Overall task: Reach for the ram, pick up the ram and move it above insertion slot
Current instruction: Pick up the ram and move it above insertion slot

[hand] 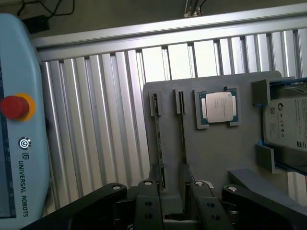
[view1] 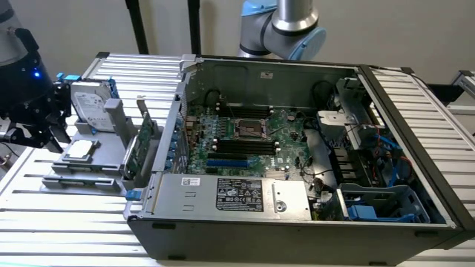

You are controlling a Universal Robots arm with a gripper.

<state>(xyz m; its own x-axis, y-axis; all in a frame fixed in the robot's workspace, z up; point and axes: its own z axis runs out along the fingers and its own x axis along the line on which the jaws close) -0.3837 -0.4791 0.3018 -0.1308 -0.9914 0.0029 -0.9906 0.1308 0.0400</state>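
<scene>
The desk [view1: 67,222], a ribbed aluminium top, carried an open computer case [view1: 297,236] lying on its side across the middle of the exterior view. A grey parts holder [view1: 104,161] sat just beside the case at its nine o'clock. A pale-blue teach pendant [hand: 19,143] lay on the slats, apart from the holder.

**Site type:** robotics laboratory, computer-assembly test cell.

**Evidence:**
- Table [view1: 59,222] of ribbed aluminium profiles, carrying all the items.
- Robot arm [view1: 286,28], grey with pale blue joint caps, at the far side behind the case.
- Teach pendant [hand: 19,143], lettered UNIVERSAL ROBOTS, with a red emergency-stop button [hand: 13,106].
- Desktop computer case [view1: 297,233], lying open on the table, motherboard [view1: 252,133] exposed.
- Grey fixture tray [view1: 97,156] left of the case, with loose parts in fitted seats: hard drive [view1: 93,105], processor chip [hand: 219,106].
- Plain pale wall [view1: 386,28] at the far side, black stand poles [view1: 137,28] before it.
</scene>
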